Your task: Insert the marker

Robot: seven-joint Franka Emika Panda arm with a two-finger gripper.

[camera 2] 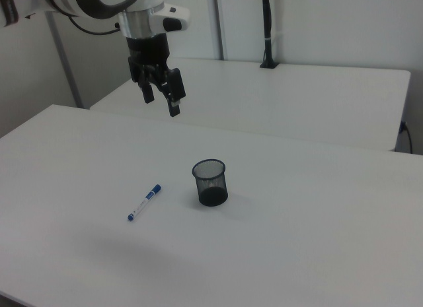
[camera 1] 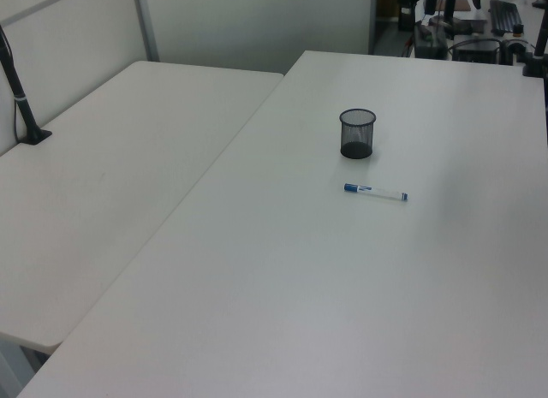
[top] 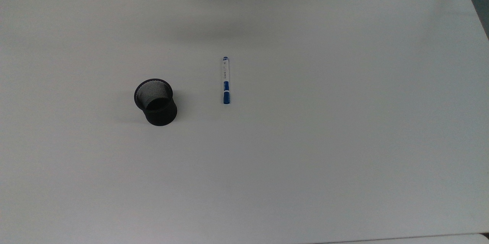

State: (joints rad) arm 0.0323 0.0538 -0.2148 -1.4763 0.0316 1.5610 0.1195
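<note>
Hanging high above the white table, the gripper is seen in the right view with its two black fingers pointed downward and spread apart, a clear gap between them and nothing held. It is carried by the white and black arm that enters from the right view's upper left. The gripper is well apart from everything on the table.

Below it and toward the right view's lower left, the marker is laid flat on the table, its white barrel angled with the blue cap toward the black mesh cup. The cup is stood upright, open end up, near the marker but not touching it.

In the top view the marker is laid almost straight up and down the picture, cap toward the bottom, with the cup off to the top view's left. In the left view the marker is laid crosswise just below the cup.

A second white table is set alongside, at the left view's left.
</note>
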